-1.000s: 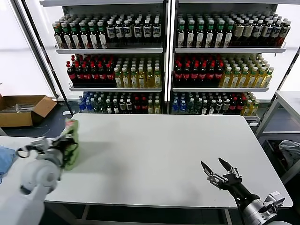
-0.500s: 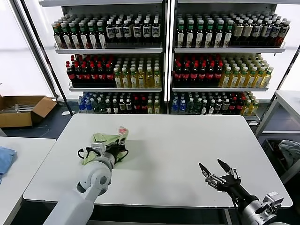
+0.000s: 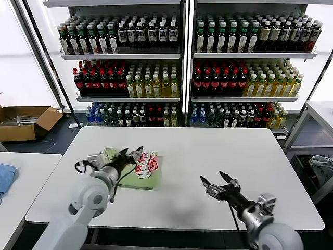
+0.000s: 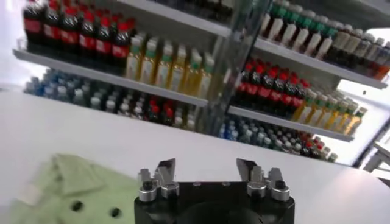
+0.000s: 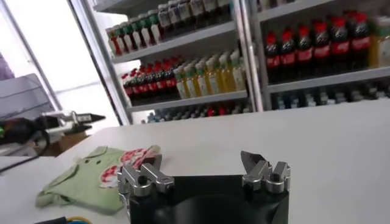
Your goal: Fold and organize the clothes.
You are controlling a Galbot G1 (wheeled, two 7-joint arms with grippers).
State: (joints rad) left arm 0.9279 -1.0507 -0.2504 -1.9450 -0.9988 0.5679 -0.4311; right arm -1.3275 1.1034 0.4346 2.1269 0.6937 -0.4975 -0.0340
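— Head view: what lay on the white table (image 3: 208,156)?
— A soft, light green polo shirt (image 3: 141,167), rumpled into a loose, roughly rectangular heap on the table's left half, its red-and-white printed graphic facing up. From the left wrist view the collar and two small dark buttons (image 4: 94,209) showed on the pale fabric.
— And the arms?
— The left gripper (image 3: 130,153) hovered high above the table, its dark, pointed fingers spread apart with nothing between them, clear of the cloth. The right gripper (image 3: 218,179) hung over bare tabletop toward the front right, well apart from the shirt, its two tapered black fingers (image 3: 225,176) splayed wide and empty.
— Anything behind?
— Metal shelves (image 3: 182,54) packed with rows of bottles, dark, red-labelled and yellow. An open cardboard box (image 3: 23,122) sat on the floor at far left, and a fold of blue cloth (image 3: 5,176) lay on the neighbouring table.
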